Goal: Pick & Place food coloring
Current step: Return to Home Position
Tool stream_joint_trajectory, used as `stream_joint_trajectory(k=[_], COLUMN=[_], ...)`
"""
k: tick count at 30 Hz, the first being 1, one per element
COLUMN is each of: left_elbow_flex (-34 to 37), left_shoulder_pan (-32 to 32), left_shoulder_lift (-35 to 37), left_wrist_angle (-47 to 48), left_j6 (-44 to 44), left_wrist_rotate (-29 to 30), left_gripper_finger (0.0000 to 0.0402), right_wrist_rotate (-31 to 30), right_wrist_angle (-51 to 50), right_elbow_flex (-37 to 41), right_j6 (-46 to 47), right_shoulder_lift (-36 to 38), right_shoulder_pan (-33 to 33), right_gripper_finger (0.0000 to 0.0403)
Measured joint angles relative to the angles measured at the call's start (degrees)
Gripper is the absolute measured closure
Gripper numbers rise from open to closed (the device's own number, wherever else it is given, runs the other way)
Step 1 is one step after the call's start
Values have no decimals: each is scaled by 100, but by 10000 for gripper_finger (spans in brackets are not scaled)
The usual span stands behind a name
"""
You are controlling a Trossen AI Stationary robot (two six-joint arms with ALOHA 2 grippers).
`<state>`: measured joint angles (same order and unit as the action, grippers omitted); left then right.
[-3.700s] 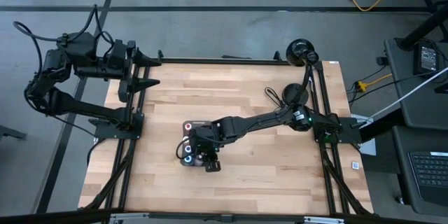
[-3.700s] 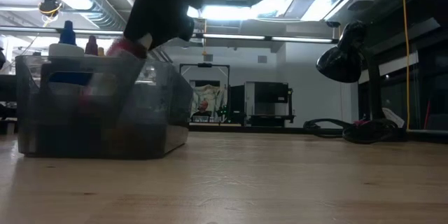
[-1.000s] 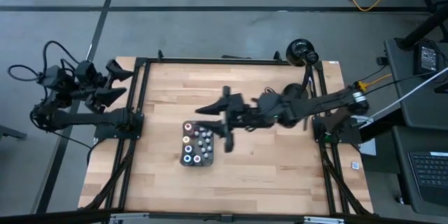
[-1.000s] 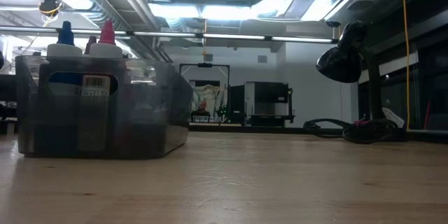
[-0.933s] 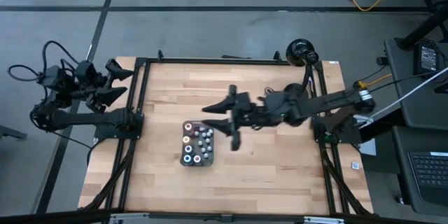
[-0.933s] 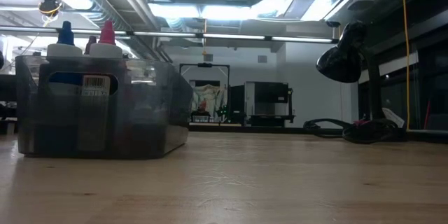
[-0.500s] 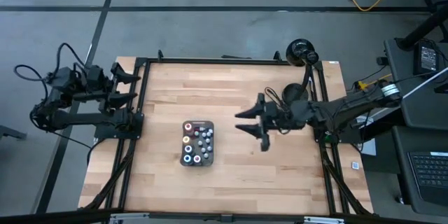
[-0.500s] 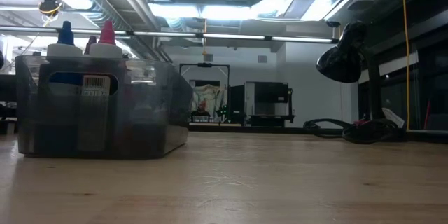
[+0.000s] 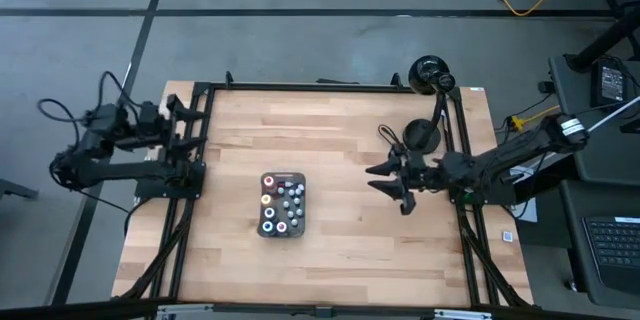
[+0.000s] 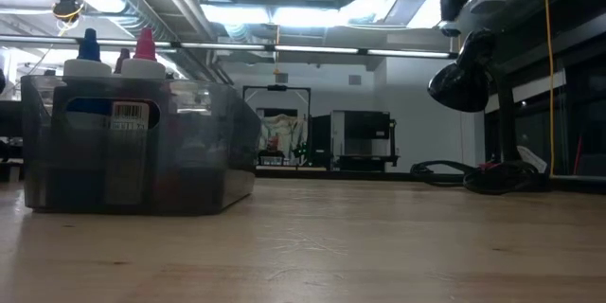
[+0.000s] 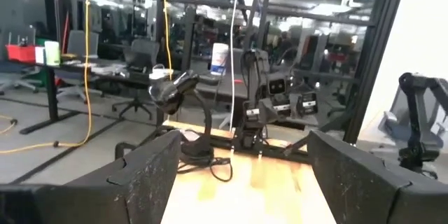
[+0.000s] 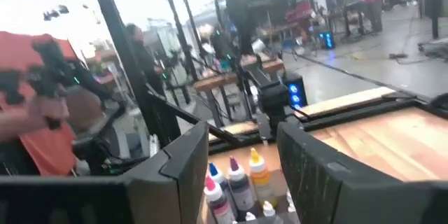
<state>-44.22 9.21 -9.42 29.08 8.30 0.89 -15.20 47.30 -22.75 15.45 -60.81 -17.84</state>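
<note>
The food coloring bottles (image 9: pixel 281 205) stand upright in a dark grey tray (image 9: pixel 283 176) near the table's middle. In the low view the tray (image 10: pixel 142 151) shows as a translucent bin, with a blue tip and a pink tip (image 10: pixel 145 44) poking above its rim. My right gripper (image 9: pixel 372 178) is open and empty, off to the right of the tray. Its wrist view looks back at the bottles (image 12: pixel 238 178) between its fingers (image 12: pixel 241 136). My left gripper (image 9: pixel 198 123) waits open at the table's left edge (image 11: pixel 243 140).
A black desk lamp (image 9: pixel 432 73) stands at the far right corner, its base and cord (image 9: pixel 420 135) just behind my right arm. Bare wood lies between the tray and my right gripper. A person in an orange top (image 12: pixel 42 112) is beyond the table.
My right gripper has drawn back from beside the tray toward the table's right edge, staying open and empty. My left arm has shifted a little toward the table at its left edge. The bottles and tray have stayed put.
</note>
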Motion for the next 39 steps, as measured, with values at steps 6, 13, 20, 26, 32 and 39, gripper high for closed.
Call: stream_joint_trajectory(k=[6,13,20,26,32,39], left_elbow_flex=[1085,1600,1834,1849,1849,1849], left_shoulder_pan=[0,0,0,0,0,0], left_shoulder_lift=[650,919,937,936,936,936], left_wrist_angle=[-784,-1050,-1275,-1299,-1230,-1230], left_j6=[97,191,196,197,332,492], left_wrist_rotate=[-4,-97,1,-44,-48,-48], left_gripper_finger=[96,96,96,96,96,96], right_wrist_rotate=[-112,-372,-620,-718,-420,-566], right_wrist_angle=[1258,1673,1692,1038,-312,-1701], right_elbow_flex=[1052,1747,2111,2240,2239,2239], right_j6=[123,226,72,63,280,382], right_shoulder_lift=[168,478,986,1638,2529,3838], right_shoulder_pan=[0,0,43,48,45,45], right_gripper_finger=[230,230,230,230,231,231])
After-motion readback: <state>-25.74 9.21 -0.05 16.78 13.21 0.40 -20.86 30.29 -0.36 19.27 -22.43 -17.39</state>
